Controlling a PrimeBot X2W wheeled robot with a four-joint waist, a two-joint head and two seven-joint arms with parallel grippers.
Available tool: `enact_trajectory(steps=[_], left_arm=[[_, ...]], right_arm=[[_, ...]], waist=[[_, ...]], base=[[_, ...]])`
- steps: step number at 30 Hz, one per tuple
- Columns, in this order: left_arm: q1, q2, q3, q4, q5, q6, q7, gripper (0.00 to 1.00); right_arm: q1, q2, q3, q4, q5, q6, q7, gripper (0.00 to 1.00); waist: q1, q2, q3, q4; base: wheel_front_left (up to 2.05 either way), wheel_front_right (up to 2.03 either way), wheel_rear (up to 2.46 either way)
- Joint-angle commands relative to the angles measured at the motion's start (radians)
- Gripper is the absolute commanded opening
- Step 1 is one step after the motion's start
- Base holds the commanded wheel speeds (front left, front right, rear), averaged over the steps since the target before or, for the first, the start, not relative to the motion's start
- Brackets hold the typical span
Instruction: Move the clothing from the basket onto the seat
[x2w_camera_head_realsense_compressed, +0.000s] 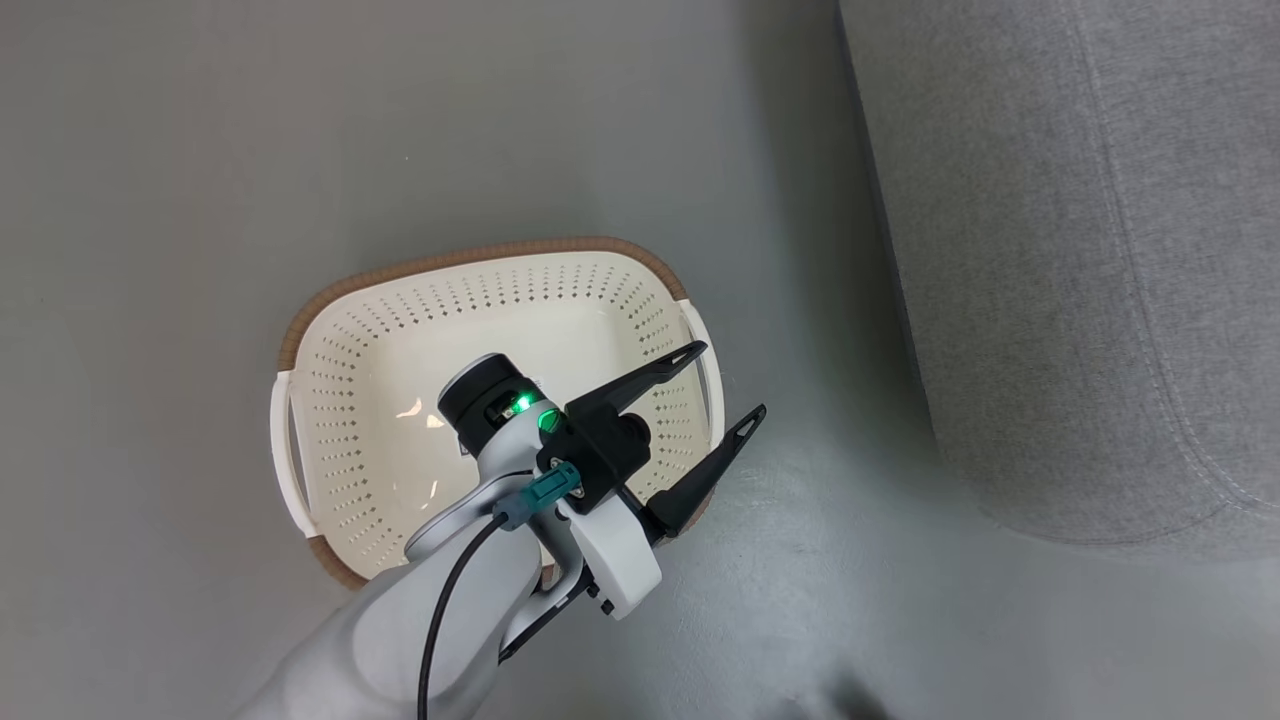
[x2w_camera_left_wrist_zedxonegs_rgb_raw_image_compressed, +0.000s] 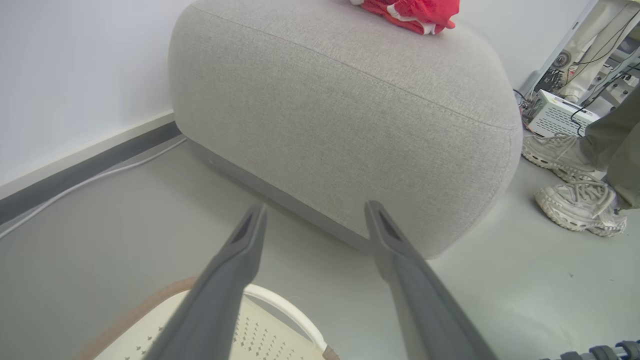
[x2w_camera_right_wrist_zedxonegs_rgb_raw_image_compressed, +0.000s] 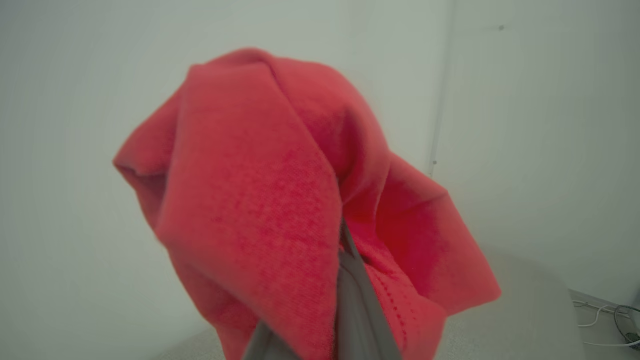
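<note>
Right claw (x2w_camera_right_wrist_zedxonegs_rgb_raw_image_compressed: 345, 235) is clenching a red garment (x2w_camera_right_wrist_zedxonegs_rgb_raw_image_compressed: 250, 200) near the seat (x2w_camera_left_wrist_zedxonegs_rgb_raw_image_compressed: 350, 115); releasing too early is risking a slide off its rounded edge. Left claw (x2w_camera_head_realsense_compressed: 730, 379) is hanging released.

Soft even light (basket (x2w_camera_head_realsense_compressed: 600, 290) glares); nearby clothing (x2w_camera_right_wrist_zedxonegs_rgb_raw_image_compressed: 260, 200) blurred.

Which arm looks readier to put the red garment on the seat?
Right: the right gripper is shut on the red garment, while the left gripper hangs open over the basket, holding nothing.
</note>
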Motion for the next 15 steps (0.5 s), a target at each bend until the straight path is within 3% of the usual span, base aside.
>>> enact_trajectory(steps=[1, 7, 15], left_arm=[[-0.028, 0.004, 0.018, -0.025, 0.002, -0.007, -0.006, 1.0], [-0.03, 0.007, 0.016, -0.024, -0.004, -0.007, -0.006, 1.0], [-0.029, 0.013, 0.032, -0.017, -0.011, -0.007, -0.006, 1.0]], right_arm=[[-0.019, -0.027, -0.021, 0.011, -0.013, 0.001, -0.011, 0.0], [-0.021, -0.023, -0.078, 0.2, 0.048, 0.001, 0.018, 0.0], [0.019, -0.021, -0.048, 0.4, 0.168, 0.001, 0.027, 0.0]], waist=[[0.0, 0.0, 0.025, 0.018], [0.0, 0.0, 0.039, 0.026], [0.0, 0.0, 0.032, 0.02]], base=[[0.0, 0.0, 0.0], [0.0, 0.0, 0.0], [0.0, 0.0, 0.0]])
